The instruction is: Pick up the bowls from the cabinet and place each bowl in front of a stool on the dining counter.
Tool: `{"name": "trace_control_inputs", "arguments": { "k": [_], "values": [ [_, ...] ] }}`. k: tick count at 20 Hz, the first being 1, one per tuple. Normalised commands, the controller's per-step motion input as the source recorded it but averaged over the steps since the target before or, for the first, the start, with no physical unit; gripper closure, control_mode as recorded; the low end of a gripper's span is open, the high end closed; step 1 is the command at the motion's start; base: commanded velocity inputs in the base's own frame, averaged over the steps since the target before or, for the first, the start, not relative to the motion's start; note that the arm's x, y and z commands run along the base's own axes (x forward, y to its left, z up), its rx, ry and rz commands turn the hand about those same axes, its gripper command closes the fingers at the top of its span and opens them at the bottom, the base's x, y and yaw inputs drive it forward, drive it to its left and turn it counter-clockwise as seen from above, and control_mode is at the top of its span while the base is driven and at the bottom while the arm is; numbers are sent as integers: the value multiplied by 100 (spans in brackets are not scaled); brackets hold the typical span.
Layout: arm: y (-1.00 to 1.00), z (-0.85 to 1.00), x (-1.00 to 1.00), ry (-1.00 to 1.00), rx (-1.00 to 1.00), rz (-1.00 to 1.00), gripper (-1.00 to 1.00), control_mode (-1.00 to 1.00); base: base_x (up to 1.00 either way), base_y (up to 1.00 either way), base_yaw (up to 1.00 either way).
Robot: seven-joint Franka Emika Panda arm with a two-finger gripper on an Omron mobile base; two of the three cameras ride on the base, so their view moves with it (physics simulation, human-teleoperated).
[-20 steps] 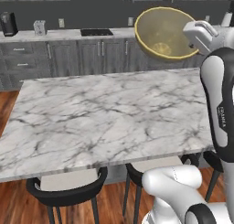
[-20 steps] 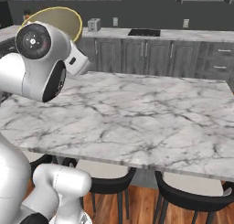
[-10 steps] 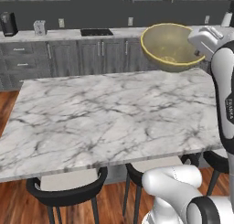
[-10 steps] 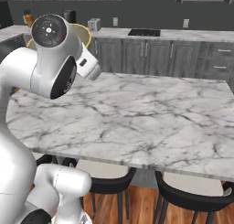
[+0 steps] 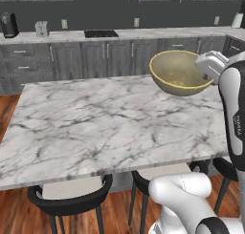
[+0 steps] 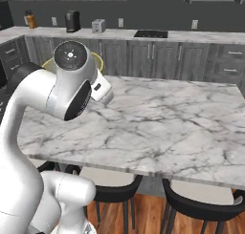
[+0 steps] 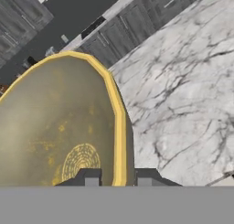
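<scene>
Yellow bowl [image 5: 179, 74] pinched by its rim, up over the dining counter [image 5: 95, 128]

My gripper [image 7: 118, 178] has one finger each side of the rim, jaws narrow. Bowl's slightly tilted, above the slab's far right part, near that edge. Loads of bare marble to my left. Stools [image 5: 69, 199] are tucked under the near edge; my arm reaches forward.

No legible text except "FRANKA" on my arm
</scene>
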Motion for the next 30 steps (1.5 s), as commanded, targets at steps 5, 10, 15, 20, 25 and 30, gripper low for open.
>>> {"name": "trace_control_inputs", "arguments": {
  "k": [5,10,15,20,25,30],
  "values": [
    [-35,-64,12,5,0,0,100,-100,0,0,0],
    [-37,-47,15,14,0,0,100,-100,0,0,0],
    [-28,-32,23,24,0,0,100,-100,0,0,0],
    [-14,-38,30,22,0,-1,100,-100,0,0,0],
    [0,-63,29,0,0,0,100,-100,0,0,0],
    [10,-56,18,-21,0,0,100,-100,0,0,0]
  ]
}}
